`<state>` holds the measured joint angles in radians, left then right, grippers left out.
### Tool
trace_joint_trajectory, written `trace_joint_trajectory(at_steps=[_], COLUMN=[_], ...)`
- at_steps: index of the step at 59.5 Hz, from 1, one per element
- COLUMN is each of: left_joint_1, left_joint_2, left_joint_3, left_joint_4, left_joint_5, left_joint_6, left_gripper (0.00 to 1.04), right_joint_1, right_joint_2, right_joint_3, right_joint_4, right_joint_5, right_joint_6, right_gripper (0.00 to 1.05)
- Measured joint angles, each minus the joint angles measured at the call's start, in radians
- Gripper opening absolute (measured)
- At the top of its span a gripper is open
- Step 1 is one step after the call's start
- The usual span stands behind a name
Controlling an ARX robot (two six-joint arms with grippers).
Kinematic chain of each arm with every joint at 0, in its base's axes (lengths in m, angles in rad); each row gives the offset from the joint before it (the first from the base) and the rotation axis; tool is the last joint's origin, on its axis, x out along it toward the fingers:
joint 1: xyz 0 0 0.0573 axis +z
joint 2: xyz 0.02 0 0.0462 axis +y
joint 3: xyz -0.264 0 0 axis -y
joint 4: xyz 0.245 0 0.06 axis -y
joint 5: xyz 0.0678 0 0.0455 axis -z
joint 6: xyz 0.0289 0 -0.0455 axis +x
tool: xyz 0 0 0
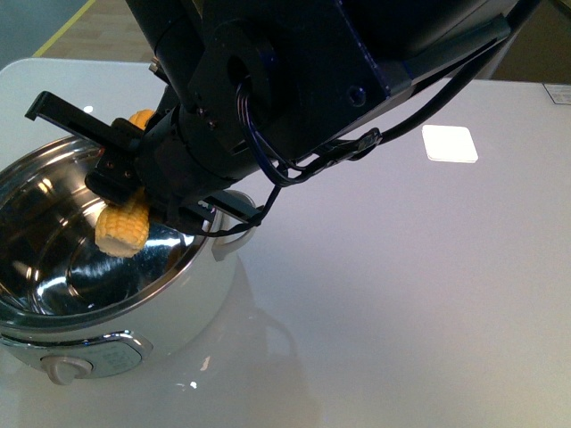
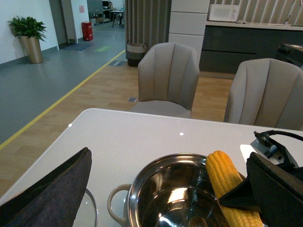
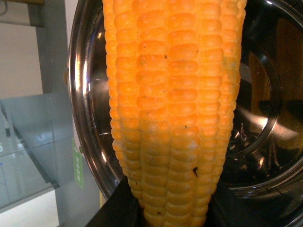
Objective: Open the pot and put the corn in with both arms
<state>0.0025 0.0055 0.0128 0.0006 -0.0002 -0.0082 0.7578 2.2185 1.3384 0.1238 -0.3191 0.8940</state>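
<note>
Front view: the corn [image 1: 123,230] hangs tilted above the open pot [image 1: 192,294], clenched mid-cob by the right fingers [image 1: 114,176], likely so that release drops it inside. The pot stands on the counter [image 1: 401,294]. The left fingers [image 2: 52,189] are open and grasp nothing.

White glossy counter [image 1: 401,294], white square pad [image 1: 450,143] lying on it, two beige chairs [image 2: 168,78] beyond its edge, potted plant [image 2: 29,38] far off.
</note>
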Motion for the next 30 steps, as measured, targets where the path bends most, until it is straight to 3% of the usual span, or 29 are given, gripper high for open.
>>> trace_joint_trajectory(at_steps=[25, 30], left_joint_1=[0.000, 0.000], left_joint_2=[0.000, 0.000], left_joint_3=[0.000, 0.000], left_joint_4=[0.000, 0.000], left_joint_5=[0.000, 0.000], left_joint_6=[0.000, 0.000], left_gripper=[0.98, 0.98], right_joint_1=[-0.007, -0.028], right_joint_2=[-0.024, -0.070], right_joint_3=[-0.038, -0.083], right_joint_4=[0.040, 0.068], right_joint_5=[0.026, 0.040], right_joint_6=[0.010, 0.015], right_gripper=[0.97, 0.96])
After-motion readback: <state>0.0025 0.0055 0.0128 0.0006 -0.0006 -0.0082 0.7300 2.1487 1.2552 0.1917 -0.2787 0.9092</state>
